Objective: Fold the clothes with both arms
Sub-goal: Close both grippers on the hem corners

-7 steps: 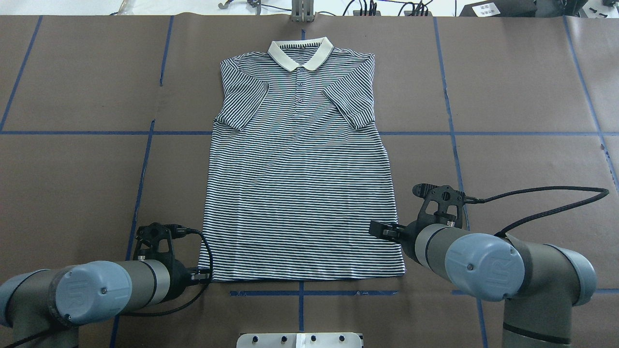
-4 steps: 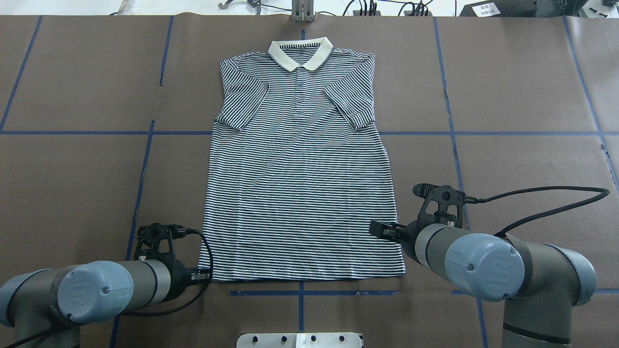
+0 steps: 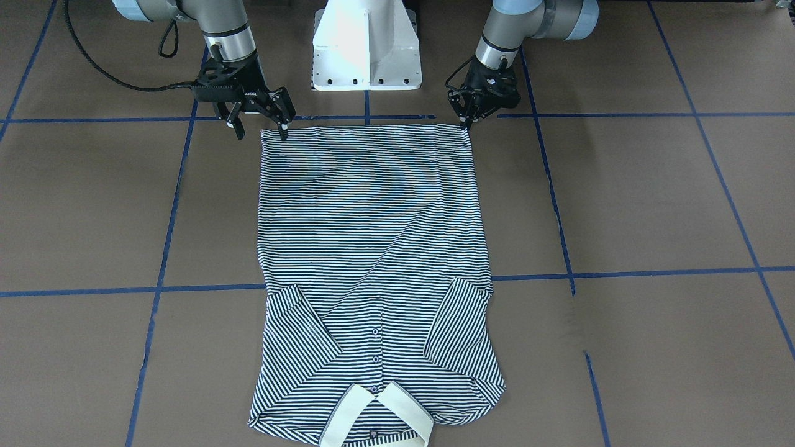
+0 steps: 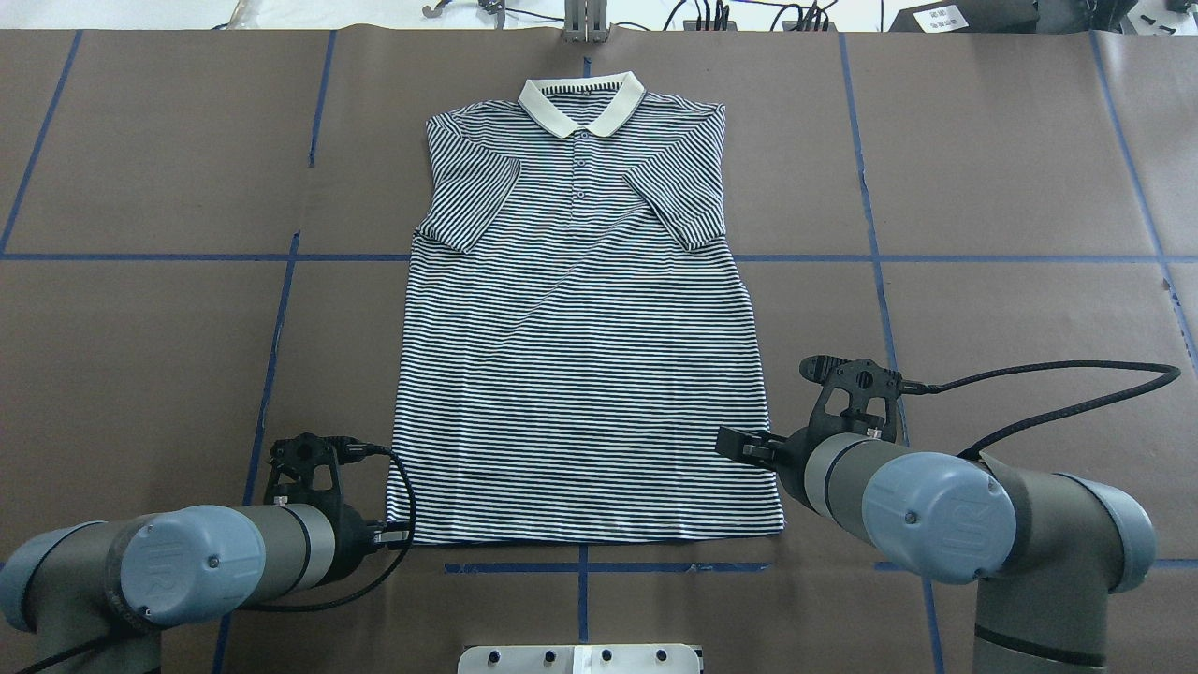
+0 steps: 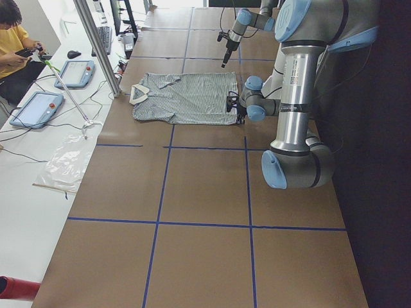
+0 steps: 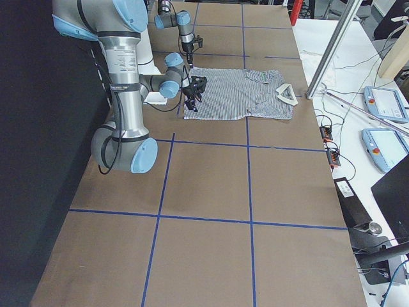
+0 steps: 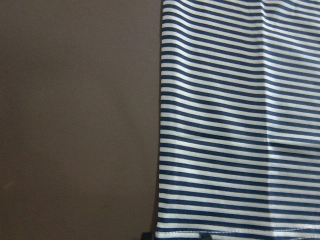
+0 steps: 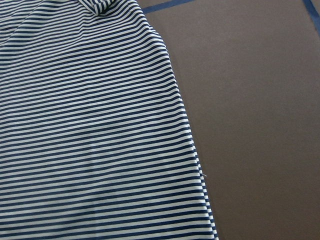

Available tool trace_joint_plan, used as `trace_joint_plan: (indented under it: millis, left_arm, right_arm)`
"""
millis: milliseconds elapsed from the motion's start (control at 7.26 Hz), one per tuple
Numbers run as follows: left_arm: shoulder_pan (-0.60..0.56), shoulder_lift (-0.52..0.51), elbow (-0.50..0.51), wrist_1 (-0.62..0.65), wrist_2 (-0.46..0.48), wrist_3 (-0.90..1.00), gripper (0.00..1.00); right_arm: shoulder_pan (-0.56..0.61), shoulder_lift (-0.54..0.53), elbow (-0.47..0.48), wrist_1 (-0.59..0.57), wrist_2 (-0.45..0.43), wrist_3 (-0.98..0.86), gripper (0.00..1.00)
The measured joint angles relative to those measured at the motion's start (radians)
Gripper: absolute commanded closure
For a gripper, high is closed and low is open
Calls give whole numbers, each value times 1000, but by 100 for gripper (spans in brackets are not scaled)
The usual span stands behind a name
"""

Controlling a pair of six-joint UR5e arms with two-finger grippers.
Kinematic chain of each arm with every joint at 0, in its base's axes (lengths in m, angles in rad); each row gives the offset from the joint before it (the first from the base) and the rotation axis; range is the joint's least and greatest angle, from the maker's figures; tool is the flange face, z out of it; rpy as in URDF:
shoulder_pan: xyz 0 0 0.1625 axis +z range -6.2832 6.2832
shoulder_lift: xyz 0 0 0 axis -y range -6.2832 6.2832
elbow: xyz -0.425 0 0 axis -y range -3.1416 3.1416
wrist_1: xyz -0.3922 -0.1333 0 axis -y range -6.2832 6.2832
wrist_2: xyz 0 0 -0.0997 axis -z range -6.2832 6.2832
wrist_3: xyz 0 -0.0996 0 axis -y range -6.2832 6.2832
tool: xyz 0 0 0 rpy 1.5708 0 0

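Note:
The striped polo shirt [image 4: 580, 356] lies flat and face up on the brown table, collar [image 4: 582, 101] at the far end and both sleeves folded in over the chest. My right gripper [image 3: 261, 131] is open, its fingertips hovering above the table near the hem's right corner. My left gripper [image 3: 463, 121] tapers to a point with its fingers together at the hem's left corner [image 3: 464, 128]; the corner lies flat, and I cannot tell if cloth is pinched. The left wrist view shows the hem and side edge [image 7: 161, 150]. The right wrist view shows the shirt's side edge [image 8: 185, 115].
The white pedestal base [image 3: 366, 49] stands just behind the hem. Blue tape lines [image 4: 281, 257] cross the brown table cover. A black cable [image 4: 1058, 374] trails from the right wrist. Tablets and an operator [image 5: 16, 45] are at the far side bench.
The left arm has barely moved. The right arm and the shirt have not visibly moved.

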Motion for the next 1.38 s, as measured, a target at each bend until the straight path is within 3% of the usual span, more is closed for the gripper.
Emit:
trace_joint_plan:
  millis: [413,551,964,1377]
  left_arm:
    - [0,-1,-6,0,0,0,100]
    - [0,-5,-9,0,0,0,100]
    - [0,-13,-13,-2,-1,-2,100]
    - [0,-24,-13,-3,-2,-4,100]
  right_arm:
    - [-40,3,-3,-2,-42,65,30]
    - [-80,4,-9,-8,-89,111,34]
    - [-162,-1,-75,-27,-192,163,37]
    - [-193,-12,-88,-52,-225,177,38]
